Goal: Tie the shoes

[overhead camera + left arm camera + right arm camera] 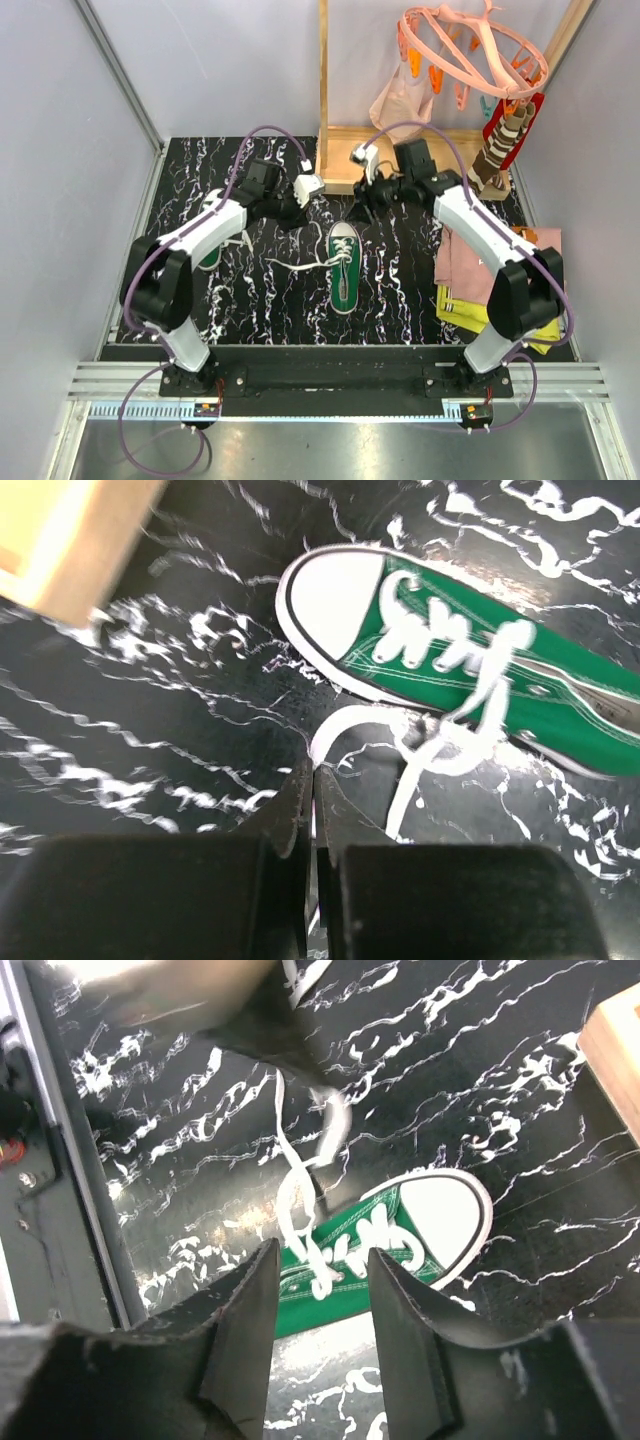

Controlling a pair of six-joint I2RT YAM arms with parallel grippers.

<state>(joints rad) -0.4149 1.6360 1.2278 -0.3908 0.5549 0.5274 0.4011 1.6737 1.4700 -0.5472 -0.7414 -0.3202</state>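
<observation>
Middle sneaker (pixel 345 270): lies flat on the black marbled surface (pixel 260 310) between the two arms. Its white toe cap points away from the bases, and it is untied.
Second sneaker (pixel 209 258): at the left, largely hidden under the left arm (pixel 200 235).
Laces (pixel 303 266): long and white, trailing loose off the middle sneaker toward the left. In the left wrist view one loop lies just ahead of the left jaws.
Handling, shoe: probably light, with a soft canvas upper and a stiffer rubber sole. It is likely to slide on the smooth surface if a lace is tugged sideways.
Handling, laces: limp and thin, so they should sag and slip from a loose pinch.
Where to grip: each lace near its free end, not the canvas.
Left jaws: pressed together near the toe; whether a lace is caught between them cannot be told.
Right jaws: parted to a middling gap with nothing between them, hovering above the toe end.
Left arm pose: elbow out to the left, forearm angled inward.
Right arm (pixel 480 225) pose: reaches in from the right, wrist bent down toward the toe.
</observation>
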